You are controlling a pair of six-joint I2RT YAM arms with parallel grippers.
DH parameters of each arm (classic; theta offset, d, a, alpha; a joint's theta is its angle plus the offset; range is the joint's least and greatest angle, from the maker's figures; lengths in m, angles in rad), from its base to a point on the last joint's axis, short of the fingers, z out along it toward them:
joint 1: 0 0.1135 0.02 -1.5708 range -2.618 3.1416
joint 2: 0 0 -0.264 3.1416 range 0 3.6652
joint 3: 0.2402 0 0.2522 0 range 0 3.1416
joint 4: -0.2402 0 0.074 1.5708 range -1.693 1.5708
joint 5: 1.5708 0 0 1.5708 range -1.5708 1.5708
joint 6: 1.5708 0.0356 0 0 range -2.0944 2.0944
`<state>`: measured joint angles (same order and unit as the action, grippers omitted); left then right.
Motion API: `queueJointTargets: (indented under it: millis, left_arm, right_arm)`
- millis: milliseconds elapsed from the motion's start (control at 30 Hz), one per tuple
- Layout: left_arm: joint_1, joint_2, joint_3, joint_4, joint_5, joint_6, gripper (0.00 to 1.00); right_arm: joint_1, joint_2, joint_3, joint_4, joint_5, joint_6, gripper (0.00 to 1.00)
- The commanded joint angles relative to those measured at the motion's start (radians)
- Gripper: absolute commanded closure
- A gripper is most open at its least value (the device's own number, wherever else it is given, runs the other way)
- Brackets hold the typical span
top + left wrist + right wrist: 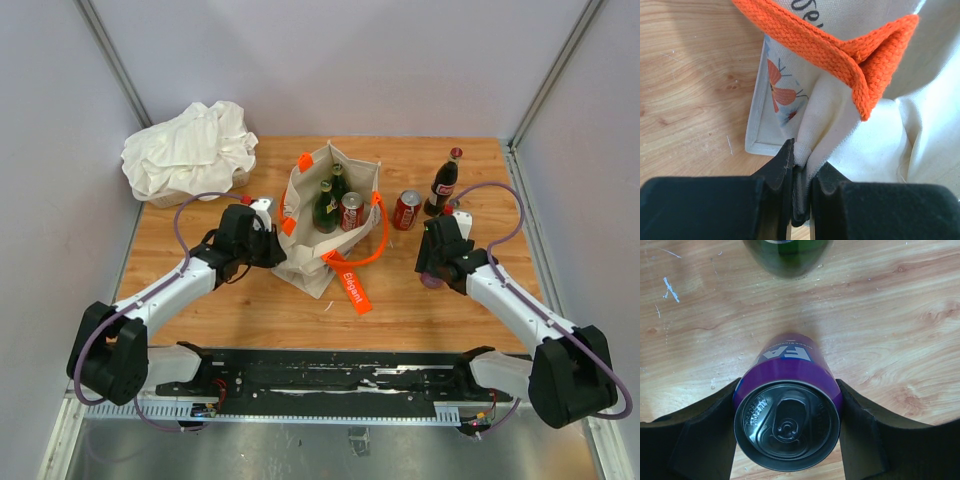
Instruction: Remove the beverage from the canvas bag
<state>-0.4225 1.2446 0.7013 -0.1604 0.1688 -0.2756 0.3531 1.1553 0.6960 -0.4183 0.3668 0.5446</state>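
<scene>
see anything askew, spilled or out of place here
The canvas bag stands skewed and crumpled, one side wall pinched in the left gripper, and its orange strap tag trails across the table. Nothing looks spilled or broken.

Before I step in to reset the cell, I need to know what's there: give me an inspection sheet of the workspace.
Surface: wooden table, lightly scratched.
Job's things: canvas bag upright, open, holding two green bottles and a red can; outside, to its right: purple can, second red can, cola bottle.
Clutter: white cloth heap back left.
Grippers: left pincer shut on a fold of the bag; right pincer shut on the purple can.
Cables: a purple cable loops above each arm.
Surroundings: plain walls, metal posts; nothing else seen.
</scene>
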Motion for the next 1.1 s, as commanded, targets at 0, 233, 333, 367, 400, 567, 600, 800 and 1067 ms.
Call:
queueJointTargets:
  millis: [0,233,333,367,400,567,600,800,1067]
  left_arm:
    - [-0.005,0.041,0.010,-0.033,-0.068,0.036,0.86]
    - [-0.004,0.046,0.012,-0.030,-0.062,0.038,0.86]
    - [-0.004,0.047,0.012,-0.030,-0.061,0.039,0.86]
    - [-0.004,0.045,0.012,-0.030,-0.062,0.039,0.87]
    - [-0.004,0.044,0.012,-0.030,-0.063,0.041,0.87]
    - [-0.004,0.040,0.010,-0.031,-0.072,0.041,0.89]
    - [-0.004,0.039,0.008,-0.031,-0.074,0.040,0.89]
    - [-0.004,0.041,0.001,-0.023,-0.079,0.037,0.89]
    - [-0.004,0.047,-0.002,-0.010,-0.074,0.041,0.94]
  right_arm:
    - [-0.018,0.015,0.003,0.044,0.016,0.030,0.61]
    - [-0.018,0.034,0.055,-0.041,0.059,0.031,0.00]
    - [-0.017,0.030,0.089,-0.075,0.065,0.020,0.02]
    - [-0.019,0.026,0.105,-0.091,0.068,0.019,0.02]
    - [-0.019,0.017,0.126,-0.117,0.071,0.020,0.02]
    - [-0.017,-0.063,0.251,-0.209,0.148,0.012,0.02]
    - [-0.016,-0.078,0.275,-0.220,0.164,0.010,0.02]
    - [-0.031,-0.151,0.378,-0.206,0.167,0.013,0.02]
    - [-0.028,-0.100,0.466,0.042,-0.106,-0.199,0.23]
